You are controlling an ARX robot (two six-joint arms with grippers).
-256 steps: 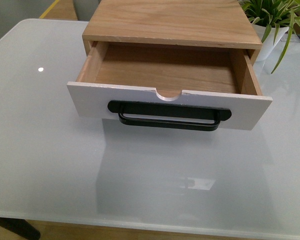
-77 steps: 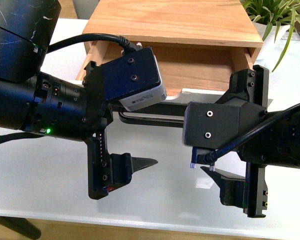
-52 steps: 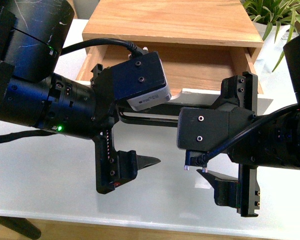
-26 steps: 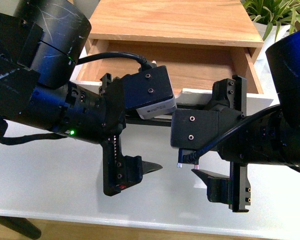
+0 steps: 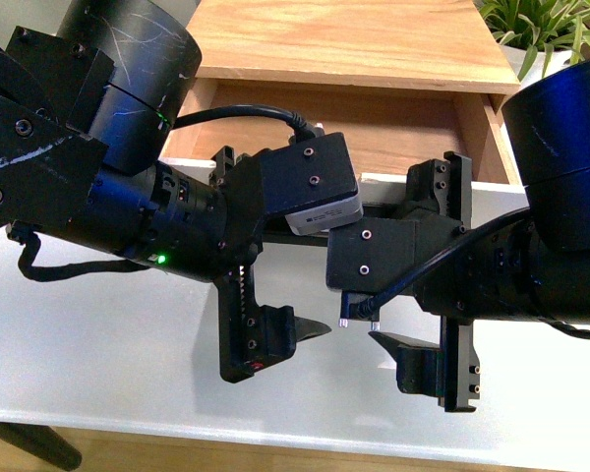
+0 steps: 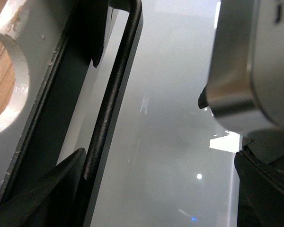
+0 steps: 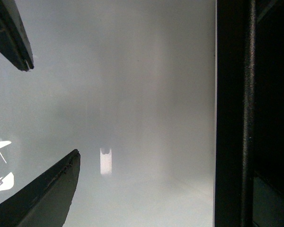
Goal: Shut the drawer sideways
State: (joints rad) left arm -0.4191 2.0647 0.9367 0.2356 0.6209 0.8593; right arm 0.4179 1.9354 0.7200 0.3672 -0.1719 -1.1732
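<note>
While the wide white-fronted drawer with black bar handle [image 5: 374, 133] sits pulled out at upper centre, left fingers [image 5: 300, 329] and right fingers [image 5: 401, 346] gape empty; an off-centre shove could jam it askew.

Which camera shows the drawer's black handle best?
The left wrist view: the handle runs close and sharp across it. The front view hides most of it behind the arms; the right wrist view shows only a dark bar at one edge.

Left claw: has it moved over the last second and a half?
Yes. The left claw has slid rightward along the drawer front, toward its middle, judged against the fixed wooden cabinet.
</note>
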